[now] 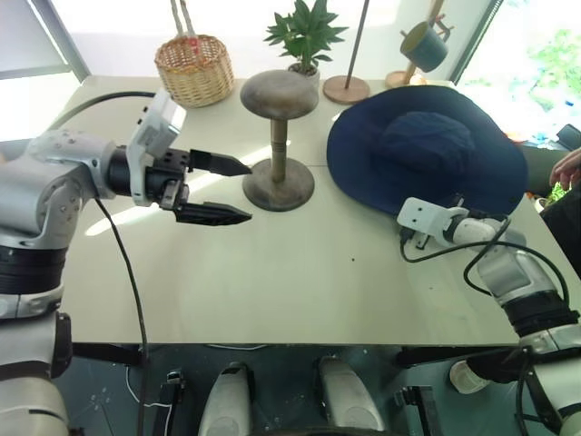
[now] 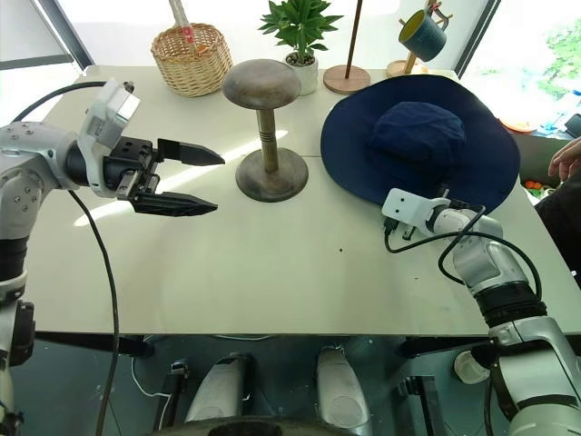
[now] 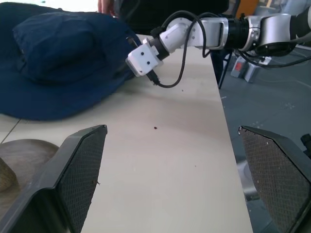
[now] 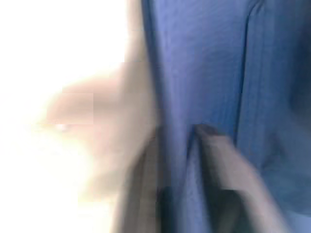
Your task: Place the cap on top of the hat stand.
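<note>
The cap (image 1: 427, 150), a navy blue sun hat with a wide floppy brim, lies flat on the table's right half. To its left the hat stand (image 1: 279, 136), a wooden mushroom shape, stands upright with its domed top bare. My right gripper (image 4: 187, 141) is at the cap's near brim edge, shut on a fold of the blue fabric; in the head views the white wrist camera hides its fingertips. Left of the stand's base, my left gripper (image 1: 247, 191) hovers above the table, open and holding nothing, pointing toward the stand.
Along the back of the table (image 1: 300, 282) stand a wicker basket (image 1: 193, 70), a potted plant (image 1: 305, 36), a thin pole on a wooden disc (image 1: 347, 88) and a mug tree with a dark green mug (image 1: 423, 45). A person's hand (image 1: 567, 168) shows at the right edge.
</note>
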Motion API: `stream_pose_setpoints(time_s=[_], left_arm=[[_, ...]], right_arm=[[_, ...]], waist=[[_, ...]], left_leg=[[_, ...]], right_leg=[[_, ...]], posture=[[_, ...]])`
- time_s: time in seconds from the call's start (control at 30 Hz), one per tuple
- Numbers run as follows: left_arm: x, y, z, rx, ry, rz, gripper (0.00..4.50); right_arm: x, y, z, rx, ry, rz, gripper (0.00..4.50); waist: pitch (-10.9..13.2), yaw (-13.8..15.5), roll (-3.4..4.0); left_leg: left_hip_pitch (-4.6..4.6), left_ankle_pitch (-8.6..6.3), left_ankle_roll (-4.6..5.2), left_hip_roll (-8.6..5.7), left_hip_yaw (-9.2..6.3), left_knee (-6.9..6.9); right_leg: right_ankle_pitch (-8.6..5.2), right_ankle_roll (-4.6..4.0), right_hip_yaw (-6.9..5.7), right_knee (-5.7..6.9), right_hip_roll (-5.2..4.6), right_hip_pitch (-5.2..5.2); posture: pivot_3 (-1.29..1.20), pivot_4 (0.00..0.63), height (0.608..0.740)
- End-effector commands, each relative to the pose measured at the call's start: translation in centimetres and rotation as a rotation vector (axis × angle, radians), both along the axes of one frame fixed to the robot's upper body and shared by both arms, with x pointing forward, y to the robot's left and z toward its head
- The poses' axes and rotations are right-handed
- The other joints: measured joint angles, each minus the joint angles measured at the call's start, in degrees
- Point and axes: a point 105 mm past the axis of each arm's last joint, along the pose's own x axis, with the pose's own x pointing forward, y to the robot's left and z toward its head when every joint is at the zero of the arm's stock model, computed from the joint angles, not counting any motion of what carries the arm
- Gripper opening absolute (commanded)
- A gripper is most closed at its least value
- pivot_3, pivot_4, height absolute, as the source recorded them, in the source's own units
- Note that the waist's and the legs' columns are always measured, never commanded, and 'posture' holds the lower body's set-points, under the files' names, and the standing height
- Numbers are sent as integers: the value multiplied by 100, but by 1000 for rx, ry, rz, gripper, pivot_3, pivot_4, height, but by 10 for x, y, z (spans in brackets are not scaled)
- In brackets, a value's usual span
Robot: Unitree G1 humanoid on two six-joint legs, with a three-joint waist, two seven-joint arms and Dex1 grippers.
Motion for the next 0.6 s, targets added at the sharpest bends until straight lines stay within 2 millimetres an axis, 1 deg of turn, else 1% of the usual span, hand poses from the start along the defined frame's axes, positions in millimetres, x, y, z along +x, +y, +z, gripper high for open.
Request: stream_pose_setpoints(time_s=[0.03, 0.1, 0.17, 0.23, 0.27, 0.3, 0.33, 0.37, 0.4, 0.5, 0.53, 0.57, 0.6], left_arm=[[-4, 1, 13, -19, -48, -1, 4500], [-4, 1, 14, -22, -49, 2, 4500], [-4, 3, 16, -34, -52, 19, 4500], [-3, 5, 18, -43, -54, 33, 4500], [-3, 7, 21, -56, -57, 48, 4500], [-3, 10, 24, -74, -59, 66, 4500], [-2, 12, 26, -87, -61, 79, 4500], [-2, 15, 29, -103, -67, 102, 4500], [-1, 17, 30, -112, -71, 116, 4500], [-1, 27, 36, -152, -88, 172, 4500], [-1, 29, 38, -161, -93, 189, 4500], [-1, 30, 38, -166, -97, 198, 4500], [-1, 33, 40, -173, -105, 215, 4500]], right_arm=[[-3, -4, 8, 86, 1, -41, 78], [-6, 0, 13, 146, 4, -45, 78], [-6, 9, 33, 286, -34, -44, 24], [-8, 13, 45, 361, -47, -42, 24], [-9, 17, 54, 394, -53, -35, 24], [-9, 21, 67, 433, -67, -25, 24], [-10, 25, 76, 461, -75, -17, 24], [-9, 28, 92, 499, -104, -9, 24], [-8, 29, 102, 522, -123, -6, 24], [-2, 39, 153, 596, -220, 39, 24], [-1, 42, 167, 609, -244, 54, 24], [0, 43, 175, 615, -256, 61, 24], [2, 47, 190, 623, -283, 82, 24]], waist=[[0, 0, 0], [1, 0, 1], [2, -13, 3], [7, -34, 11], [8, -38, 13], [8, -39, 13], [12, -40, 19], [13, -42, 20], [15, -45, 24], [27, -50, 43], [30, -44, 49], [32, -39, 51], [32, -36, 50]], left_leg=[[0, 0, 0, 0, -1, -1], [-1, 0, 0, -1, -4, -3], [-1, 0, 0, -2, -6, -6], [-3, 0, 0, -2, -7, -7], [-2, 0, 0, -1, -7, -8], [-2, 0, 0, -1, -8, -10], [-2, 0, 1, -1, -8, -10], [-2, 0, 1, -1, -8, -11], [-2, 0, 1, 0, -8, -11], [-2, 0, 0, 0, -8, -9], [-3, 0, 0, 0, -6, -9], [-5, 0, 1, -1, -7, -10], [-5, 0, 0, -1, -7, -12]], right_leg=[[-1, 2, 0, 1, 0, 0], [-5, 7, 0, 2, 0, 0], [-6, 12, 0, 4, 1, -2], [2, 29, 0, 6, 2, -4], [3, 30, 0, 6, 2, -5], [3, 31, 0, 7, 3, -7], [3, 31, 0, 8, 4, -8], [3, 31, 0, 9, 4, -10], [3, 32, 0, 9, 4, -10], [3, 30, 0, 9, 4, -11], [2, 29, 0, 9, 3, -13], [2, 29, 0, 8, 3, -13], [3, 30, 0, 9, 3, -15]], posture=[[0, 150, 740], [0, 150, 740], [0, 150, 740], [0, 150, 740], [0, 150, 740], [0, 150, 740], [0, 150, 740], [0, 150, 740], [0, 150, 740], [0, 150, 740], [0, 150, 740], [0, 150, 740], [0, 150, 740]])
